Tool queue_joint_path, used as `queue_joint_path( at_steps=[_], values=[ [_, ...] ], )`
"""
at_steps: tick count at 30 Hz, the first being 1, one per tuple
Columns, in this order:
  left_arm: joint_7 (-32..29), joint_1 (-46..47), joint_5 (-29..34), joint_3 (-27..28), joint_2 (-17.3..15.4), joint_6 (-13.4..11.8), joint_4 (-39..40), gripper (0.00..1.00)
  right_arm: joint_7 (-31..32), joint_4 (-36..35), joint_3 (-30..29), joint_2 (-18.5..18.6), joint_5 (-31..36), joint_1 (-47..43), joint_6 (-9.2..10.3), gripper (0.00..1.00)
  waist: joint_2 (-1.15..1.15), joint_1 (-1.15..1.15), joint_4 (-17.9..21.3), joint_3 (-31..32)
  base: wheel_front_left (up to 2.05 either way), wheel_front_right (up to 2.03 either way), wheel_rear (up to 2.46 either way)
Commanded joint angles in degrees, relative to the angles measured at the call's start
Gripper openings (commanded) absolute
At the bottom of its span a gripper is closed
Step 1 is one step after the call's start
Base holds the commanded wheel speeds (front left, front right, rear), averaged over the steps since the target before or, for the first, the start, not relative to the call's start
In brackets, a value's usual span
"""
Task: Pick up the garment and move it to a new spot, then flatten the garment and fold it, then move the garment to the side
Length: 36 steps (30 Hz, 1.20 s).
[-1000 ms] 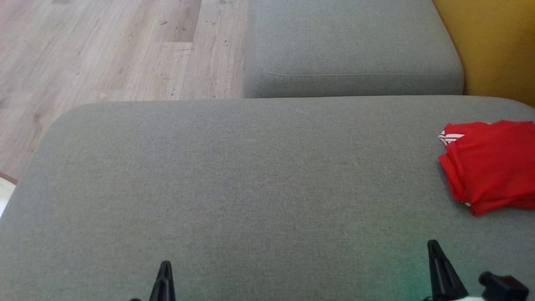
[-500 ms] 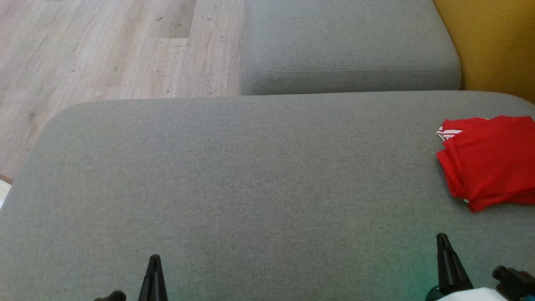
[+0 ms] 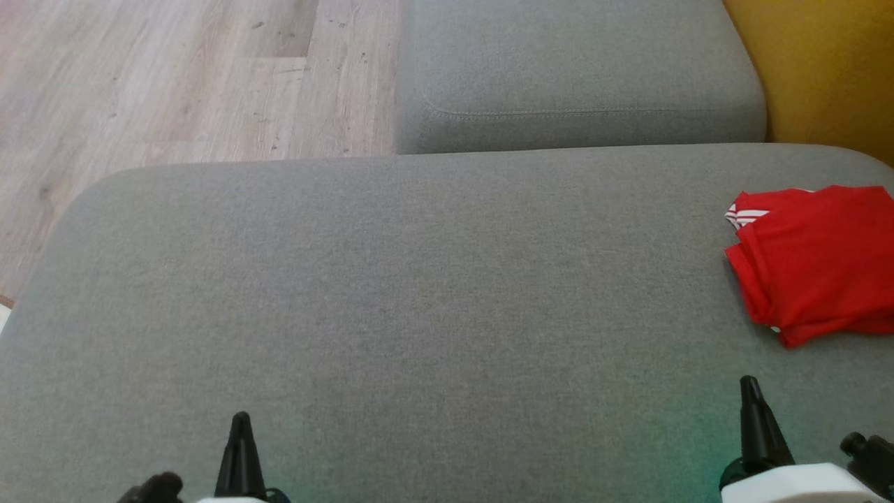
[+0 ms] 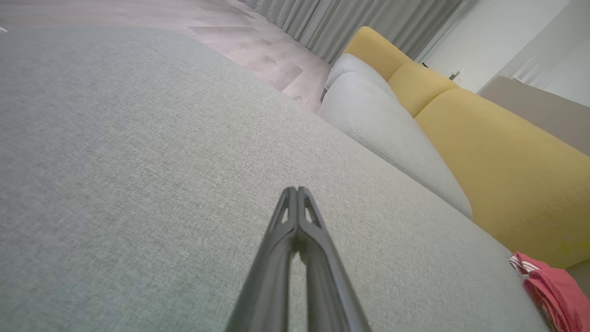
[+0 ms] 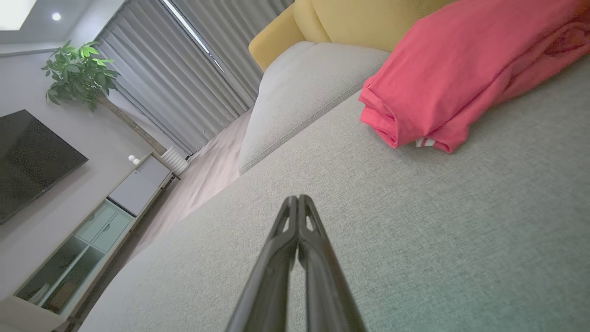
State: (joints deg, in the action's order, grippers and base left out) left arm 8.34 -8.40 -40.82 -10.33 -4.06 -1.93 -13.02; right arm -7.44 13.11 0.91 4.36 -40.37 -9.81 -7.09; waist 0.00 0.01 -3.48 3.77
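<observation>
Red folded fabric garment (image 3: 814,262): unmoved, at right edge of broad grey sofa cushion (image 3: 419,279). Left hand (image 4: 296,190), right hand (image 5: 295,198): fingers pressed together, empty, now slightly wider apart at cushion's near edge. Task likely finished.

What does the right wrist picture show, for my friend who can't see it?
A folded red garment lies on a grey sofa cushion, up and right of the right gripper, which is shut and holds nothing. Behind are a yellow backrest, grey curtains and a leafy plant.
</observation>
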Motion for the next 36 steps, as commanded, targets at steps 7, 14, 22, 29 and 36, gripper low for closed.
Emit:
queue_joint_path(
  at_steps=[7,14,22,29,36],
  values=[
    [-1.2,3.8,-5.5,2.6,-0.7,1.2,1.3,0.00,1.2,-1.4,-0.6,0.2,-5.5,4.6,-0.18,0.00,0.00,-0.01,0.3,-0.4,0.00,0.00,0.00],
    [-2.3,4.9,-10.2,3.7,-0.7,2.0,1.1,0.00,2.4,-1.2,-1.1,0.2,-10.2,5.8,-0.20,0.00,0.00,-0.01,0.6,-0.7,0.00,0.00,0.00],
    [-3.6,6.1,-15.7,5.0,-0.7,2.9,0.8,0.00,3.6,-1.0,-1.7,0.1,-15.6,7.0,-0.22,0.00,0.00,-0.01,1.0,-1.1,0.00,0.00,0.00],
    [-4.8,7.1,-20.4,6.2,-0.7,3.7,0.6,0.00,4.8,-0.7,-2.2,0.1,-20.3,8.1,-0.25,0.00,0.00,-0.01,1.3,-1.5,0.00,0.00,0.00],
    [-5.8,8.0,-24.4,7.2,-0.7,4.4,0.4,0.00,5.8,-0.5,-2.7,0.0,-24.2,9.1,-0.26,0.00,0.00,-0.01,1.6,-1.8,0.00,0.00,0.00]
  ],
)
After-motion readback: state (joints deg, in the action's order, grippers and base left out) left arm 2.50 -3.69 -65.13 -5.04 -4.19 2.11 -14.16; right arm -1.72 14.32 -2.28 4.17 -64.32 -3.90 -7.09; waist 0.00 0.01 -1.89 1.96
